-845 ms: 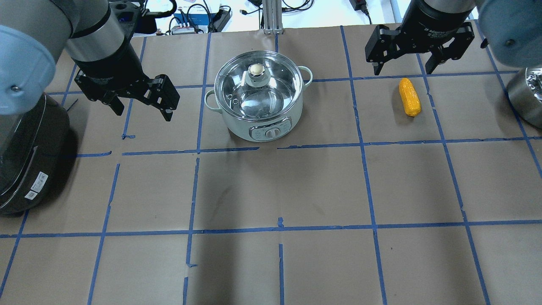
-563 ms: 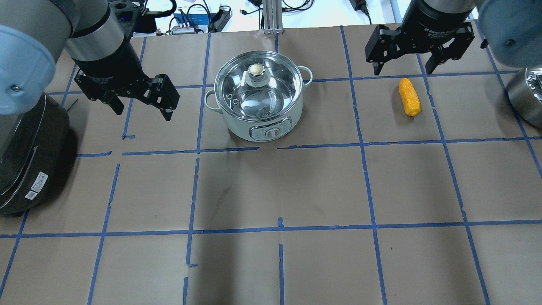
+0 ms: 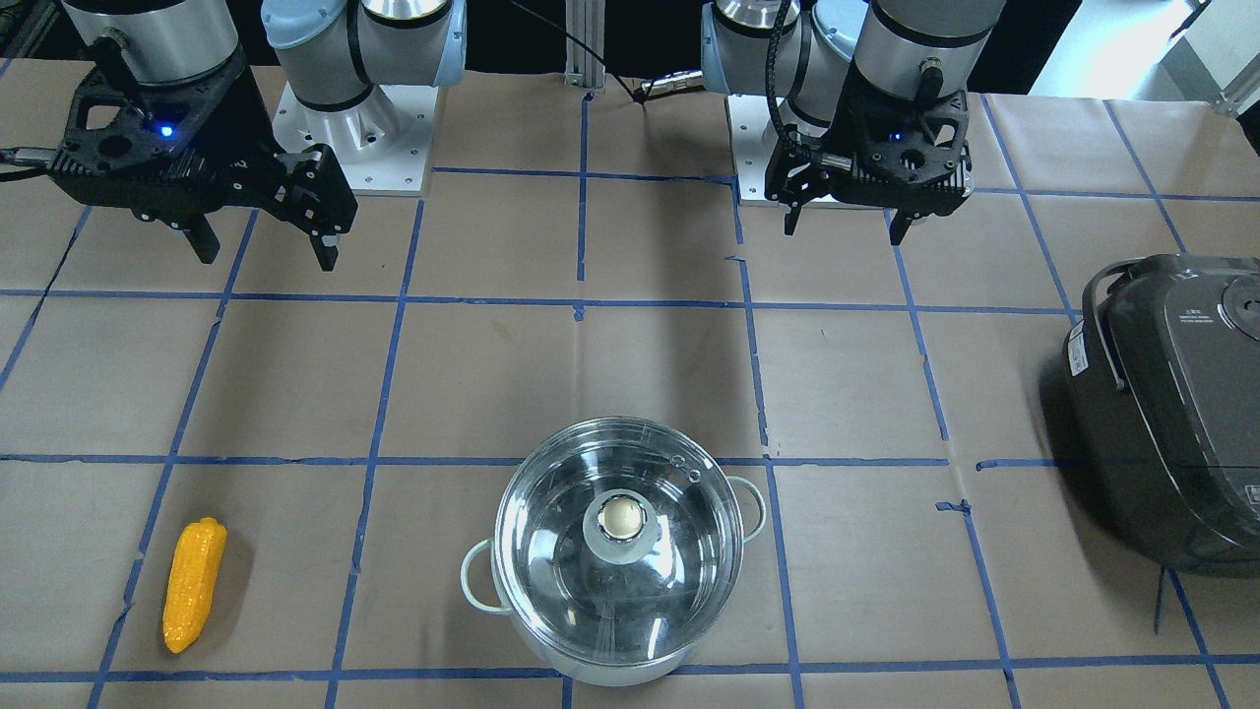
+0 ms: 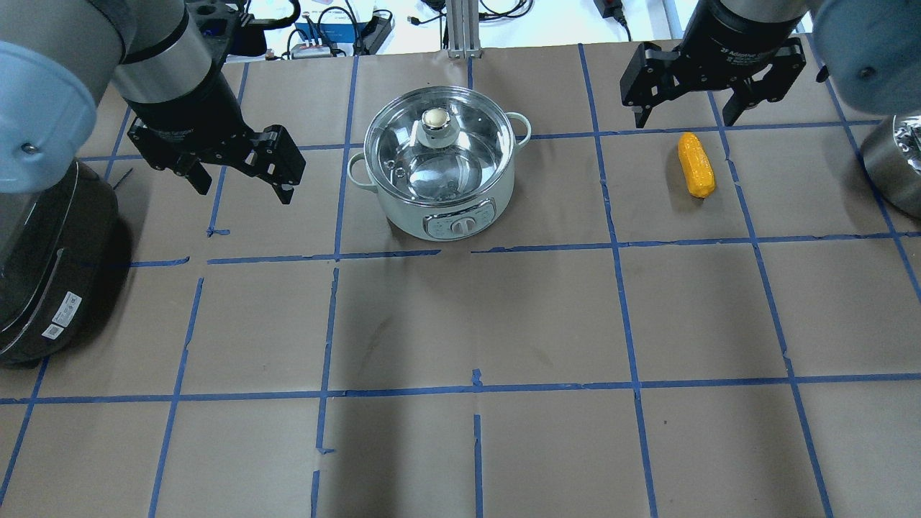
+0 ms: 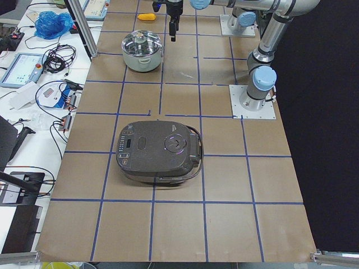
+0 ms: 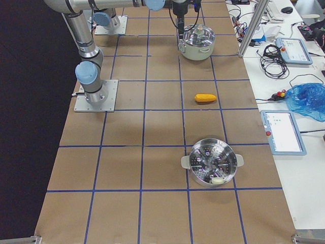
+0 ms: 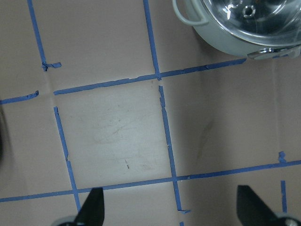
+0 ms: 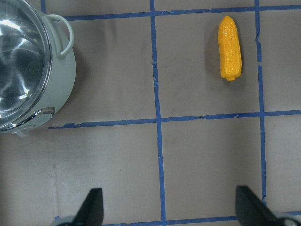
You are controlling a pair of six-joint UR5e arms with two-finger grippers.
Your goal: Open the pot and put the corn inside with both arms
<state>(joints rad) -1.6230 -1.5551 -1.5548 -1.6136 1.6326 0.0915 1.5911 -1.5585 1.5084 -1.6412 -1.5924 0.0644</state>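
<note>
The steel pot (image 4: pixel 439 180) stands at the table's far middle with its glass lid (image 4: pixel 460 155) and round knob (image 4: pixel 435 119) on. It also shows in the front view (image 3: pixel 551 601). The yellow-orange corn (image 4: pixel 696 164) lies flat to the pot's right, also in the right wrist view (image 8: pixel 230 47). My left gripper (image 4: pixel 243 191) is open and empty above the table, left of the pot. My right gripper (image 4: pixel 685 121) is open and empty, hovering high above the table, on my side of the corn. Neither touches anything.
A large black rice cooker (image 4: pixel 43 266) sits at the left edge near my left arm. A steel steamer basket (image 6: pixel 212 162) stands at the right end beyond the corn. Cables and devices (image 4: pixel 338 29) lie past the table's far edge.
</note>
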